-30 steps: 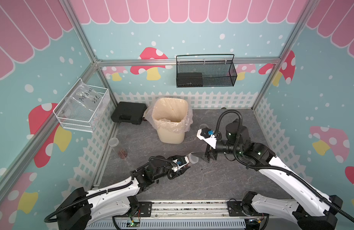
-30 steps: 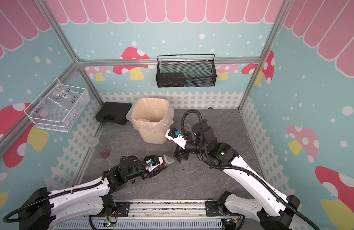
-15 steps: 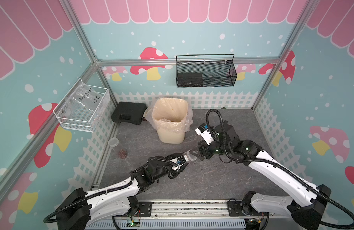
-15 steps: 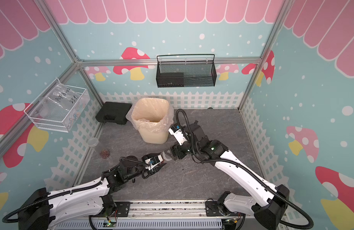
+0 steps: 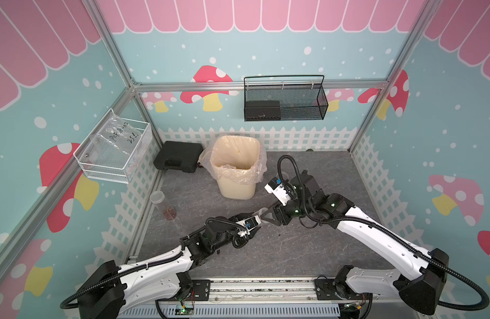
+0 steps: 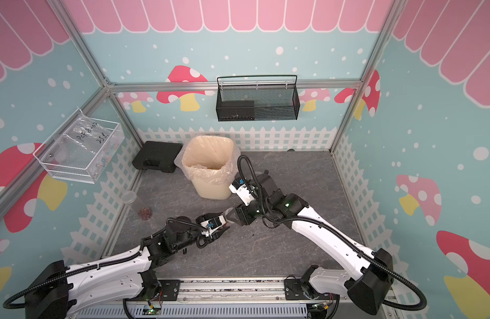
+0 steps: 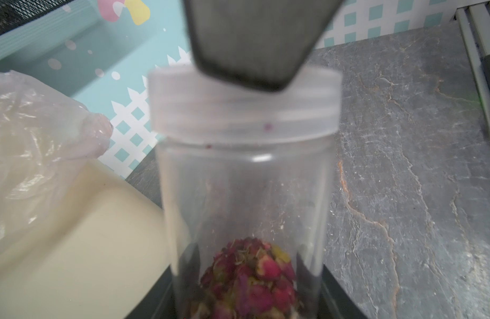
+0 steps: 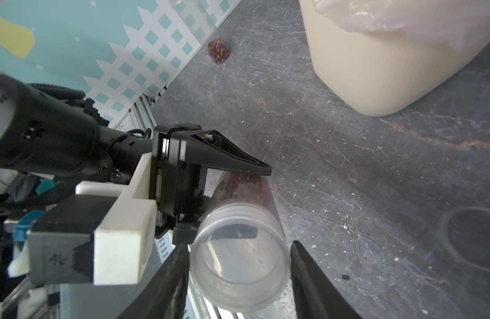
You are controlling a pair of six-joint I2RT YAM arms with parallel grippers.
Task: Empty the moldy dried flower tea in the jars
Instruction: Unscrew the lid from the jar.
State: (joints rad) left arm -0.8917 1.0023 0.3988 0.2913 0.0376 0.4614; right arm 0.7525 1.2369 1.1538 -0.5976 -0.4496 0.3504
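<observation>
Moldy dried flower tea (image 7: 249,279) sits in a red and pink clump at the bottom end of a clear jar (image 7: 243,193). That jar is held roughly upright over the grey table (image 5: 307,248), near the cream waste bin (image 5: 237,190). The left gripper (image 5: 256,216) is clamped on the jar's body, right where the tea is. The jar's lid (image 7: 242,110) is on, and it points at the right gripper (image 8: 238,245). The right gripper's two jaws stand one on each side of the lid. One looks like it touches the lid and the other is just beside it, so I cannot tell if they are squeezing it. A second jar (image 5: 162,204) stands by the white fence on the left side, well apart from both arms. It has its lid on and a second clump of tea (image 5: 169,214) at its bottom.
</observation>
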